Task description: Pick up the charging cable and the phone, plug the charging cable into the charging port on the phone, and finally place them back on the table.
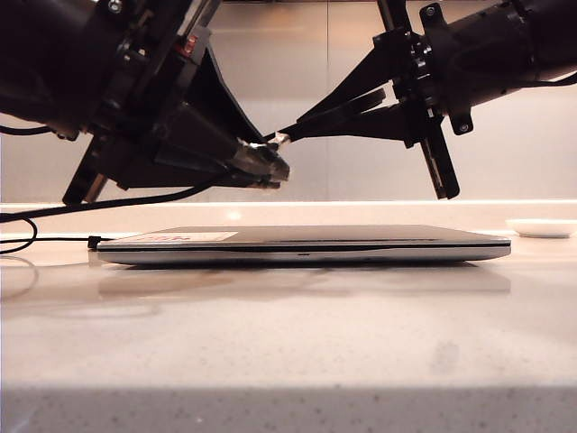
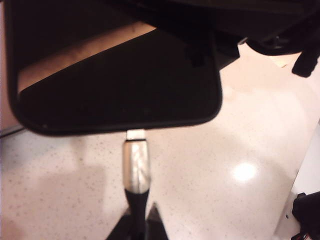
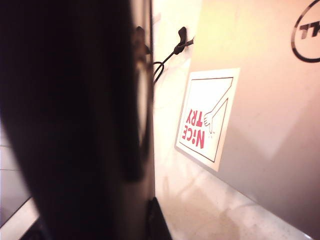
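Left wrist view gives us the clearest reading of the joint. The left gripper (image 2: 136, 225) is closed narrowly on the charging cable (image 2: 136, 165), just behind its smooth, rounded silvery sleeve. The short metal plug ahead of that sleeve meets the short end edge of the phone (image 2: 120, 85), a flat glossy black slab with rounded corners. We cannot see the charging port itself, since the plug covers it, and we cannot tell how deep the plug sits. Below lies the table (image 2: 225, 150), glossy pale stone with fine dark speckles.

Right wrist view shows the phone (image 3: 75, 125) edge-on as a dark mass filling one side. The right gripper is clamped on it, though its fingers are mostly hidden here. Only this view shows the lid of the laptop (image 3: 270, 125) from above: smooth silver-grey, with a square white sticker (image 3: 205, 120) printed in red. A second thin black cord (image 3: 175, 47) lies beside the laptop.

Exterior view alone shows height. Both grippers hang above the closed laptop (image 1: 306, 245), clear of it. The left gripper (image 1: 270, 169) comes in from the left and the right gripper (image 1: 293, 133) from the right, their tips nearly meeting. We cannot separate the phone from the dark fingers here. A shallow white dish (image 1: 541, 228) sits at the far right.
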Robot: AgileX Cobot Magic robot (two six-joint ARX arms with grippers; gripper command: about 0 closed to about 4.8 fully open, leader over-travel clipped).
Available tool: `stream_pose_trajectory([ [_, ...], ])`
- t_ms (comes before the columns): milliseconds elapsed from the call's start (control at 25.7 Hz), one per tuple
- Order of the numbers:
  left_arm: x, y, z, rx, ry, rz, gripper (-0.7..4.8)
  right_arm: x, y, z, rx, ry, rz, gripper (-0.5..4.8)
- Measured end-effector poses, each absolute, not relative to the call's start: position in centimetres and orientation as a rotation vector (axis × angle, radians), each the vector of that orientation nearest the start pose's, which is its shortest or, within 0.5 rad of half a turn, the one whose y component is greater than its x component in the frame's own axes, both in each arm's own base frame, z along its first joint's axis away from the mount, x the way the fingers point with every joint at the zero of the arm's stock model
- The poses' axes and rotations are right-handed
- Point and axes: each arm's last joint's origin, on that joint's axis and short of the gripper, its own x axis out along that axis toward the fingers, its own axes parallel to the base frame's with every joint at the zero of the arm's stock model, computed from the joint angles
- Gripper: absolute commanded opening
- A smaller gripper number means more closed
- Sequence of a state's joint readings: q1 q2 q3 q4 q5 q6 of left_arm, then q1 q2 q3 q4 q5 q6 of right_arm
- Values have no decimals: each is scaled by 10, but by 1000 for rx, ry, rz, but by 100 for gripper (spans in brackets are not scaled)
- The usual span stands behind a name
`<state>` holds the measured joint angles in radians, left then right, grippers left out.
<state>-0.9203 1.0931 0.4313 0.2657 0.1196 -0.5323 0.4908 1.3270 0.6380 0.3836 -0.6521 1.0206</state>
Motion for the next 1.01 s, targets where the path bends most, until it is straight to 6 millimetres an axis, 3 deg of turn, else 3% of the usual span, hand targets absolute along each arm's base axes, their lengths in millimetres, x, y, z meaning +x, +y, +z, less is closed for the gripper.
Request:
stream_pose_trajectory([
  [1010, 129, -175, 196, -310, 657, -888, -6, 225, 150, 221, 842, 867, 918, -6],
])
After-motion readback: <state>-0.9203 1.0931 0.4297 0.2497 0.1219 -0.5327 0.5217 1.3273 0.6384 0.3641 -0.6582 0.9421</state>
